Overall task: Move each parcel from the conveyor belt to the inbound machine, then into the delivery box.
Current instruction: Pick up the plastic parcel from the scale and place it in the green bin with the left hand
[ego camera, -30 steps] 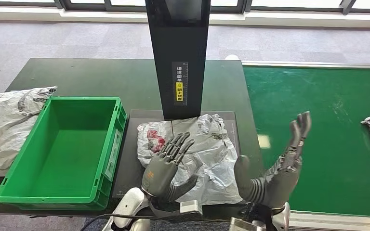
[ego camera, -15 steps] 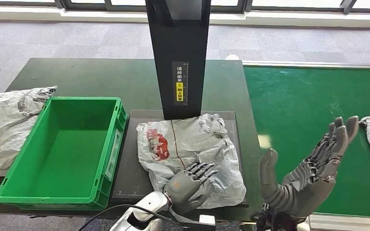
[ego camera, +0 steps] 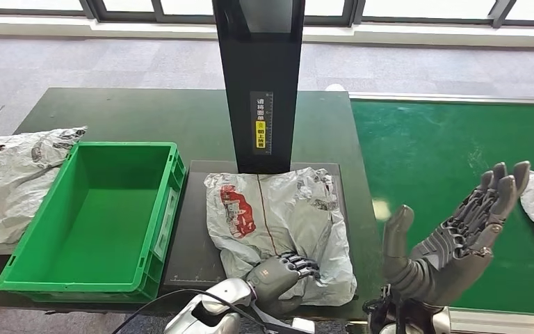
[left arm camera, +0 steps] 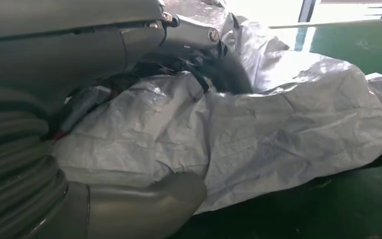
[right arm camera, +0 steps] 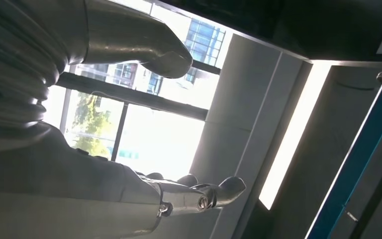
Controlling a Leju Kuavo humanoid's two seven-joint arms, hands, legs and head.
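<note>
Dark scanner plate (ego camera: 193,229) bears crinkled grey plastic parcel (ego camera: 278,223).

black scanner post (ego camera: 261,83) upright behind parcel (ego camera: 278,223); green crate (ego camera: 90,216) just left

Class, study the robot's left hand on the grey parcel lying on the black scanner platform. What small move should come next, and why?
Probably lift the parcel slightly off the scanner platform, toward the green crate. The left hand already grips the parcel's near edge, its fingers on top and the thumb underneath in the left wrist view. The crate stands empty beside the platform. The right hand is open, raised over the conveyor belt.
</note>
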